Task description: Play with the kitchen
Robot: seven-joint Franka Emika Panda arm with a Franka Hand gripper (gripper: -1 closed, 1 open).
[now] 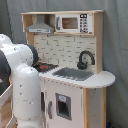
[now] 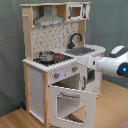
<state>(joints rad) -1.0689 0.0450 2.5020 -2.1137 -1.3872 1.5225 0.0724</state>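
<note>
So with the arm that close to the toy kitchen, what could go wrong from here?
The oven door hangs open below the arm; a downward sweep might hit or strain it. A small pot sits on the stovetop near the front edge, so a sideways move could knock it off. The kitchen looks light, and a hard push may shift it.

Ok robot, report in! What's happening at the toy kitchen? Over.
Gripper at the knob panel, fingers hidden. Kitchen upright, oven door hanging open, small pot on the stovetop. Nothing in the way.
</note>
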